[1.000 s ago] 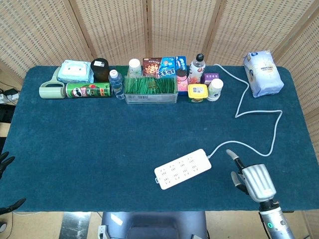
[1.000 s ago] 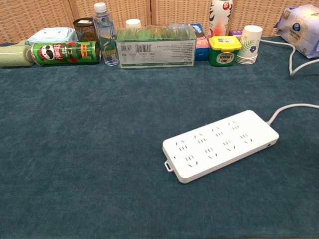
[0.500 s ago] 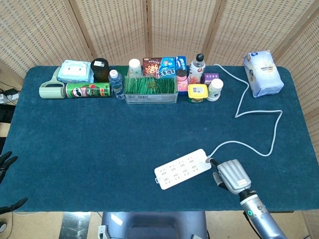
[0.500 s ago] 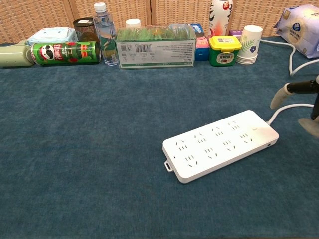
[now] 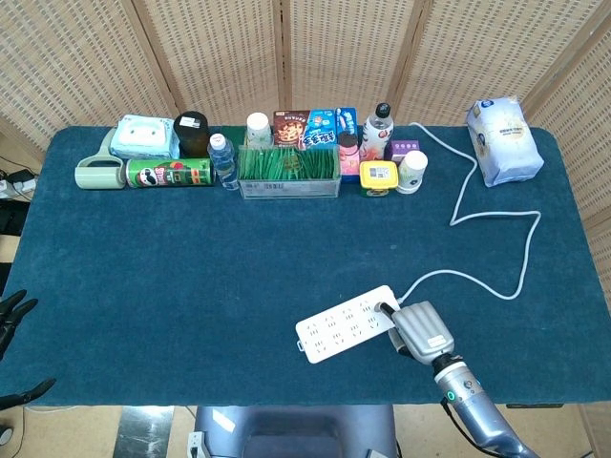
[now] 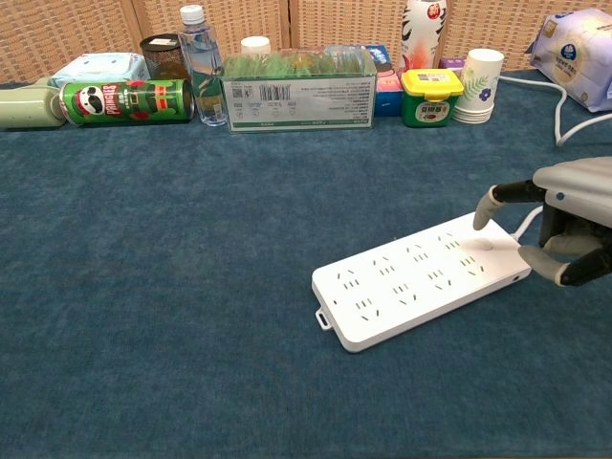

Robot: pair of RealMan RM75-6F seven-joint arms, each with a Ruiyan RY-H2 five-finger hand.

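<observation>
A white power strip [image 5: 342, 326] [image 6: 421, 279] lies on the blue table cloth [image 5: 191, 277], near the front edge right of centre. Its white cable [image 5: 523, 250] snakes back to the far right. My right hand [image 5: 420, 330] [image 6: 559, 229] hovers at the strip's cable end. One finger [image 6: 483, 207] reaches out over the strip's blank end beside the sockets, at or just above the surface, while the others curl below it. It holds nothing. My left hand [image 5: 11, 315] shows only as dark spread fingers at the left edge of the head view, off the table.
A row of goods lines the back: green chip can [image 5: 170, 173], water bottle [image 5: 222, 160], clear box of green sticks [image 5: 288, 170], yellow-lidded jar [image 5: 378, 177], paper cups [image 5: 412, 171], snack boxes. A white-blue bag [image 5: 503, 139] sits at the far right corner.
My right hand has moved left along the front edge, from the table's right corner to the cable end of the power strip. The left hand has barely shifted.
</observation>
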